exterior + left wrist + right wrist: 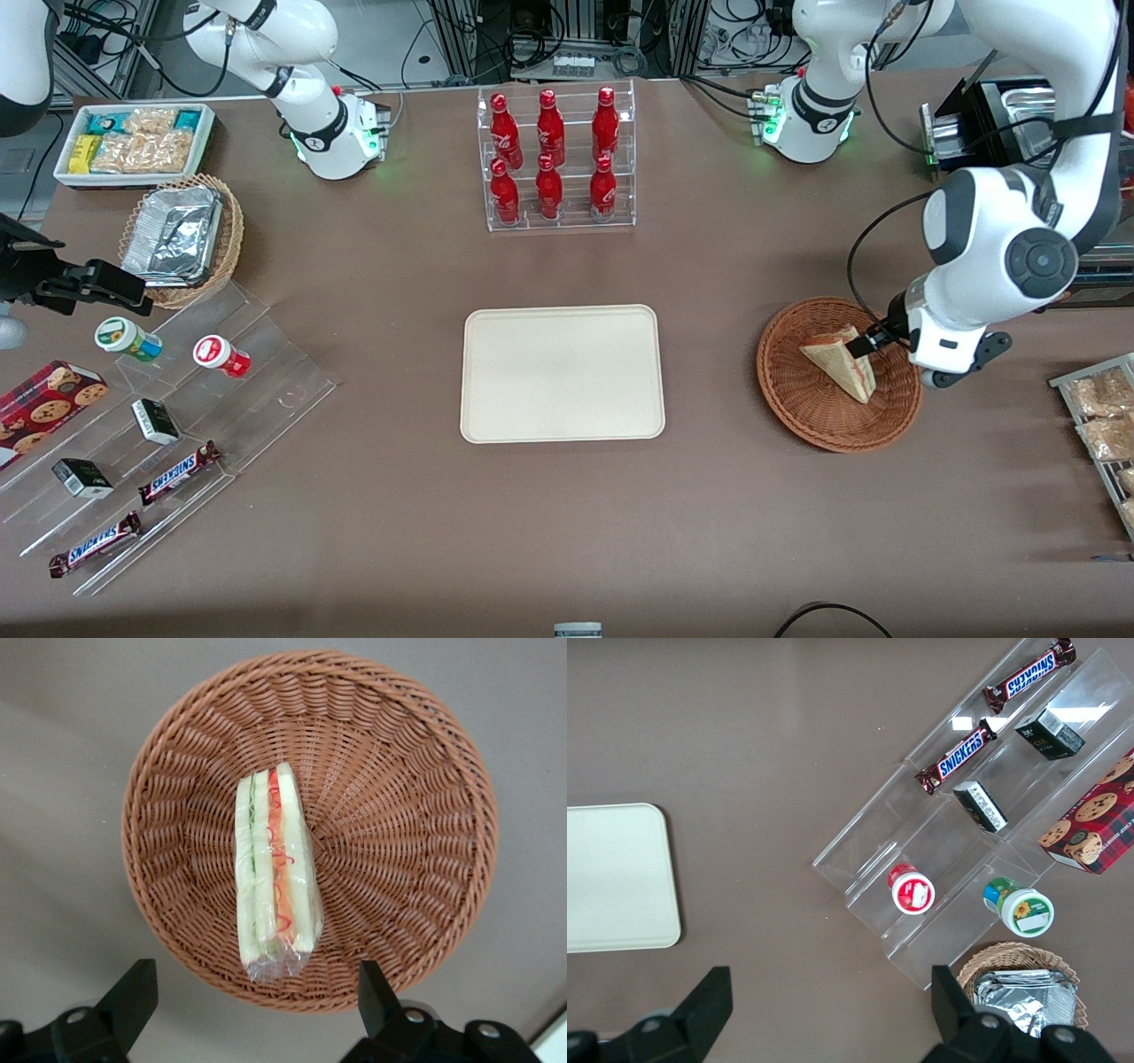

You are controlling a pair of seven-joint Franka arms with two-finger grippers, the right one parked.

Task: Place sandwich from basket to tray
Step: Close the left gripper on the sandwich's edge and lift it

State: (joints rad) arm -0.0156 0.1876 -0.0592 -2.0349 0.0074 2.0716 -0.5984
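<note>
The sandwich (840, 363) is a pale wedge in clear wrap, lying in the reddish-brown wicker basket (797, 408) toward the working arm's end of the table. My left gripper (864, 346) hovers over the basket, above the sandwich's wider end. In the left wrist view the sandwich (275, 868) shows red and green filling and rests on the basket (399, 815) floor. The gripper (255, 981) is open, its black fingers (133, 992) spread wide with nothing between them. The cream-white tray (563, 372) lies bare at the table's middle, also seen as the tray (616, 877) in the right wrist view.
A clear rack of red bottles (554, 159) stands farther from the front camera than the tray. A stepped clear stand (177, 425) with snack bars, cups and boxes, a tan wicker basket of foil trays (182, 235) and a white snack bin (133, 142) lie toward the parked arm's end. A metal rack of packets (1103, 425) sits near the basket.
</note>
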